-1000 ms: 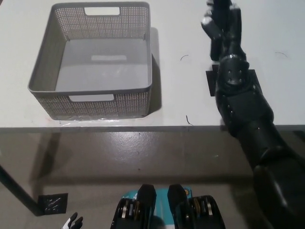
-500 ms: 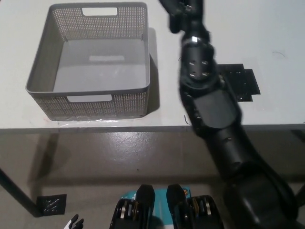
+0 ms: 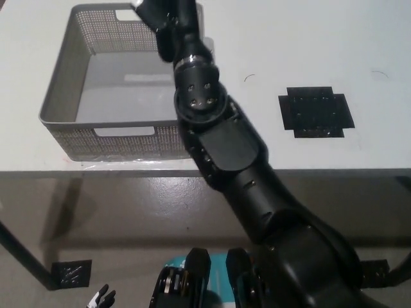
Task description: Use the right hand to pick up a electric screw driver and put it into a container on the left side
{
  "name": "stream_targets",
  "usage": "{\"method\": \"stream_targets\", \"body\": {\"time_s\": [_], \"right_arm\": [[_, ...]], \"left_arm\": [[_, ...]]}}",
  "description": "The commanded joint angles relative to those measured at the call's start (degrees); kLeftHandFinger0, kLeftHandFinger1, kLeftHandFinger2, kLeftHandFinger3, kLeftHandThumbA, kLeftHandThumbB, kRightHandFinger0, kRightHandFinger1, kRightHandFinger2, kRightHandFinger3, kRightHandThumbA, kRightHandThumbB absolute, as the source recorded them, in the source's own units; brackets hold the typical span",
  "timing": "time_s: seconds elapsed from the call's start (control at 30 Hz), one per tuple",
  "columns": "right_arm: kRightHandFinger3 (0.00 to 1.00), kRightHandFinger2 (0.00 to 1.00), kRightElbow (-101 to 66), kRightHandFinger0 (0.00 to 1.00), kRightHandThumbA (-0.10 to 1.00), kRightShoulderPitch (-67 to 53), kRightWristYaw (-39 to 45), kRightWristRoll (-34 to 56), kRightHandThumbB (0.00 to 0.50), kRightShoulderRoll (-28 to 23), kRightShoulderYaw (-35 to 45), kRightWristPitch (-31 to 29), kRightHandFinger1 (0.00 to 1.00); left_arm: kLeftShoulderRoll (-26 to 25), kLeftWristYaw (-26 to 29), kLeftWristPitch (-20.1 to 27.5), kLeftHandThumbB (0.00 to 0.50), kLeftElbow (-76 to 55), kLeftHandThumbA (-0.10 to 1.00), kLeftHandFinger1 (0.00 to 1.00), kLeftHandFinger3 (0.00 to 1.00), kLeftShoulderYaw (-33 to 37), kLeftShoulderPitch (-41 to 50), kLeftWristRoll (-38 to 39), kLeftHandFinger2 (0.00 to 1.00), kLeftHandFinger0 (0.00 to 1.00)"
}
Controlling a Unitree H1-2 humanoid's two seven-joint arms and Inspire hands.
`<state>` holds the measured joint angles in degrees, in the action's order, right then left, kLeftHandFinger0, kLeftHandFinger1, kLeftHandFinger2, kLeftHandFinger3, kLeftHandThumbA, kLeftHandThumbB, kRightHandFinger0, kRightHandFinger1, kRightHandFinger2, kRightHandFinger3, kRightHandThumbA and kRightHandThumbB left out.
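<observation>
My black right hand (image 3: 162, 18) reaches over the far right corner of the grey mesh basket (image 3: 58, 106), which stands on the left of the white table (image 3: 276, 45). The hand looks shut on a dark tool, the electric screwdriver (image 3: 137, 6), mostly hidden by the hand and cut off by the picture's top edge. My right arm crosses the basket's right wall and hides it. The basket's floor that shows is bare. Only a tip of my white left hand (image 3: 100, 299) shows at the bottom left, below the table.
A black square mat (image 3: 316, 111) lies on the table's right part with nothing on it. The table's front edge runs across at mid picture, with grey floor below. A dark table leg (image 3: 22, 260) slants at the lower left.
My right arm has swung left, from above the black mat to over the basket's far right corner. The mat has come into full view, bare. The basket has not moved.
</observation>
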<state>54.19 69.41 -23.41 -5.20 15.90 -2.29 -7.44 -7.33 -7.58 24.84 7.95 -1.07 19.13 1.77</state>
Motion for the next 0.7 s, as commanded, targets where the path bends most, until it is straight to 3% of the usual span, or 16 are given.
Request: {"method": "stream_targets", "body": {"time_s": [0.0,0.07,0.17,0.27,0.5,0.6,0.63,0.67], "right_arm": [[0.72,0.64,4.4,0.0,-0.1,4.1,-1.4,-0.3,0.107,0.6,0.3,-5.2,0.2],[0.74,0.66,8.1,0.0,-0.1,3.9,-1.1,0.4,0.096,0.2,0.8,-6.6,0.22],[0.75,0.68,15.4,0.0,-0.1,3.9,-0.7,2.3,0.109,-0.4,2.6,-7.0,0.24],[0.66,0.71,19.8,0.0,-0.1,2.8,0.8,3.4,0.105,-1.2,3.9,-6.9,0.26],[0.72,0.81,23.9,0.0,-0.1,-0.1,4.3,3.5,0.083,-3.1,4.2,-7.8,0.33],[0.76,0.88,24.6,0.03,-0.1,-0.5,6.4,3.4,0.149,-4.0,3.8,-6.1,0.42],[0.78,0.92,24.7,0.21,-0.1,-0.5,6.5,3.4,0.189,-4.2,3.8,-6.0,0.54],[0.71,0.84,24.7,0.19,-0.1,-0.5,6.8,3.6,0.195,-4.5,4.0,-5.9,0.52]], "left_arm": [[-0.3,0.3,2.1,0.182,-0.4,0.99,1.0,1.0,0.3,0.6,-1.0,1.0,1.0],[-0.2,0.4,2.1,0.197,-0.6,1.0,1.0,1.0,0.3,0.8,-1.5,1.0,1.0],[-0.2,0.1,2.1,0.163,-0.6,0.99,1.0,1.0,0.3,1.0,-0.8,1.0,1.0],[-0.2,-0.1,2.1,0.147,-0.3,0.97,1.0,1.0,0.4,0.6,-0.7,1.0,1.0],[-0.7,-0.8,2.1,0.132,-0.3,0.96,1.0,1.0,0.6,0.3,-0.4,1.0,1.0],[-1.2,-1.5,2.1,0.145,-0.2,0.97,1.0,1.0,0.9,-0.1,0.2,1.0,1.0],[-1.4,-1.6,2.1,0.144,-0.2,0.97,1.0,1.0,1.0,-0.3,0.2,1.0,1.0],[-1.5,-1.6,2.1,0.144,-0.3,0.97,1.0,1.0,1.0,-0.4,0.0,1.0,1.0]]}}
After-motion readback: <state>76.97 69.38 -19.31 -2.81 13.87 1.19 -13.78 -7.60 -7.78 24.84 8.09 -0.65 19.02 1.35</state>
